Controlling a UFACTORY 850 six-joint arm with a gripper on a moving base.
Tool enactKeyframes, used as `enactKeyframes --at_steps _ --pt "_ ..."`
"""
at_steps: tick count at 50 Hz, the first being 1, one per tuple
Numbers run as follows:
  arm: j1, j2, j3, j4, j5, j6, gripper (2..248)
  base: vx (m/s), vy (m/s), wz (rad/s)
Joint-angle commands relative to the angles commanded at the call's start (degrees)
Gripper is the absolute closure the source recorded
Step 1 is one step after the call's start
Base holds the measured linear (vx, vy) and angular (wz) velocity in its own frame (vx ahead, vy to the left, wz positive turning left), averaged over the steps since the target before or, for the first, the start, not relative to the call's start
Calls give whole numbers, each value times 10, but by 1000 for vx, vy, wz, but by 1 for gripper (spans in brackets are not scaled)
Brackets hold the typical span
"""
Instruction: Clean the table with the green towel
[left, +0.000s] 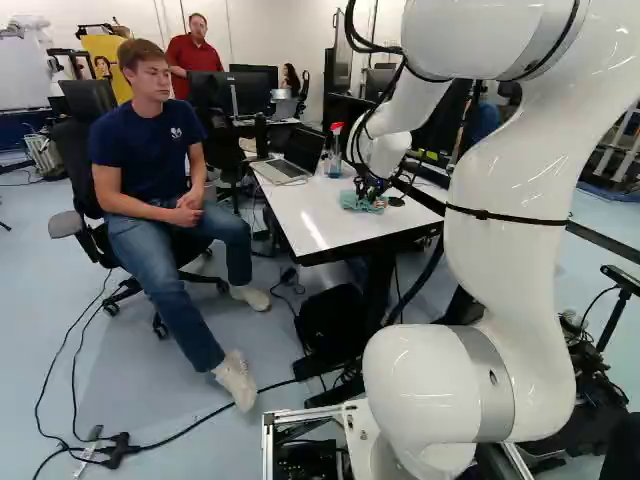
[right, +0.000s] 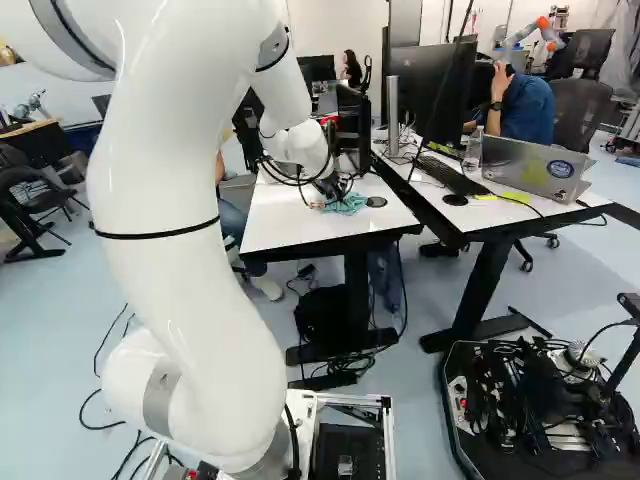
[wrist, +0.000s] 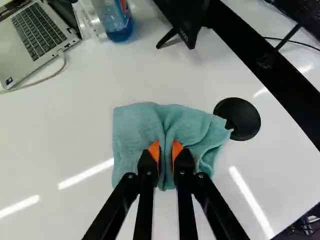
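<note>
Black two-fingered gripper (wrist: 166, 151): nearly closed, pinching folded blue-green cloth towel (wrist: 132, 135). Smooth white tabletop (wrist: 65, 130): best wiped lightly, in overlapping strokes.

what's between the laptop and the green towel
The wrist view shows a pale cable beside the laptop, then bare white tabletop up to the green towel.

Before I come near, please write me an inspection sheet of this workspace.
Surface: white table, glare streaks; spills: nothing seen.
Job's things: green towel bunched on the table, one corner reaching the black disc.
Clutter: open laptop, bottle of blue liquid.
Hand: shut on the towel, a fold between its orange pads.
Cables: white cable at the laptop; black cables on the floor.
Surroundings: seated person beside the table; second desk adjoining.
</note>
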Motion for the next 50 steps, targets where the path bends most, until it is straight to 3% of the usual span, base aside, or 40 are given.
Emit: enactKeyframes --at_steps 10,19,50 --pt "15 9 11 0 0 0 202 0 0 0" --pt "17 30 36 0 0 0 202 0 0 0" --pt "-35 65 77 0 0 0 202 0 0 0"
